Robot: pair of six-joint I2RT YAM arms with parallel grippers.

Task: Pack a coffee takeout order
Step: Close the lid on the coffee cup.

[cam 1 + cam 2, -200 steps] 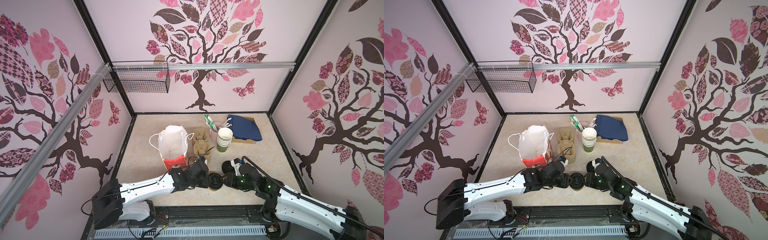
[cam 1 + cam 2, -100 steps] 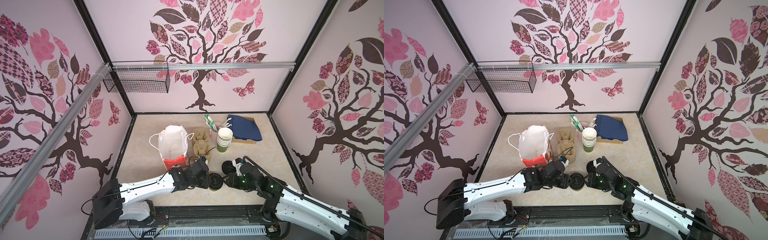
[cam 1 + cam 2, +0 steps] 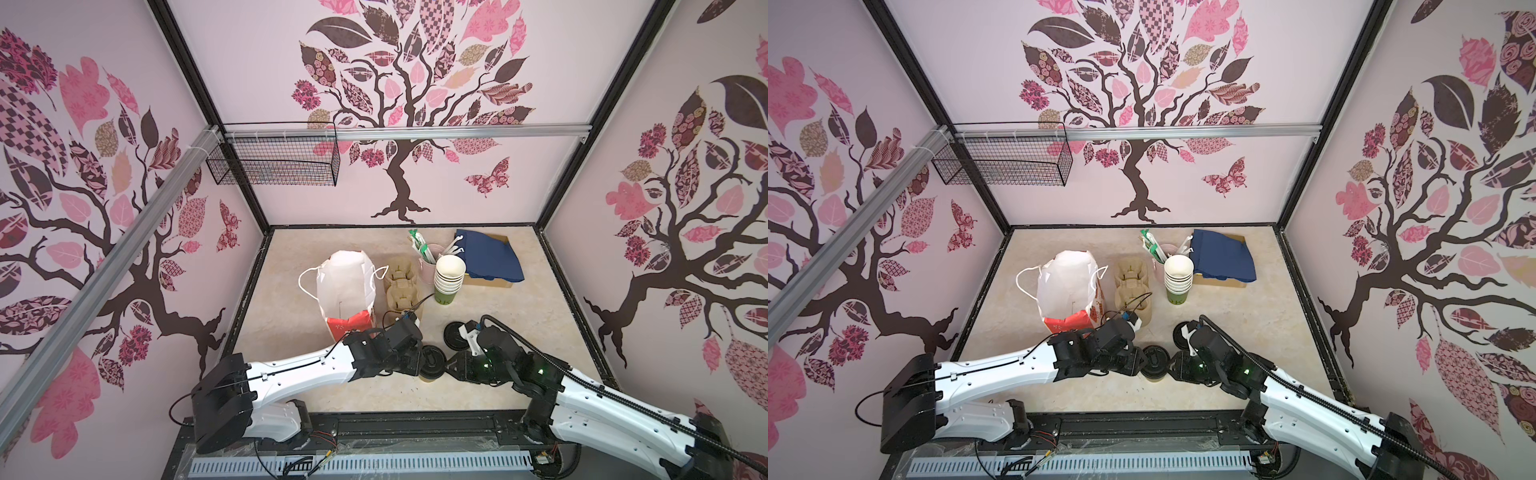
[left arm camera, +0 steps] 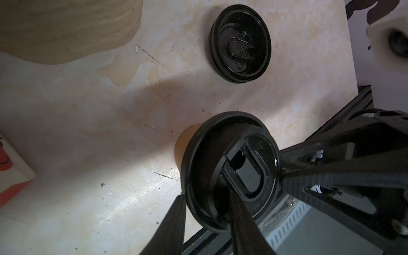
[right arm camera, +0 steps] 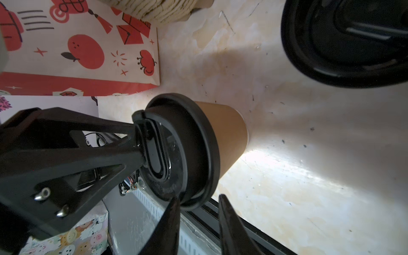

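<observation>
A small brown paper cup (image 3: 431,374) with a black lid (image 4: 229,167) stands near the table's front edge. My left gripper (image 4: 205,198) is part open around the lid's rim, one finger on top and the other outside. From the opposite side my right gripper (image 5: 198,198) straddles the rim, one finger on the lid (image 5: 183,154) and the other just outside. I cannot tell whether it pinches. The tan carrier stack (image 3: 401,286) stands behind, and the navy napkin (image 3: 490,257) lies at the back right.
A loose black lid (image 3: 455,334) lies just behind my right gripper (image 3: 446,365). A white and red paper bag (image 3: 345,286) stands behind my left gripper (image 3: 419,363). A stack of lidless cups (image 3: 449,274) and a pink cup of straws (image 3: 430,262) stand further back.
My right gripper has moved in to the cup's lid and its jaws have narrowed round the rim. The left gripper and the cup have stayed put.
</observation>
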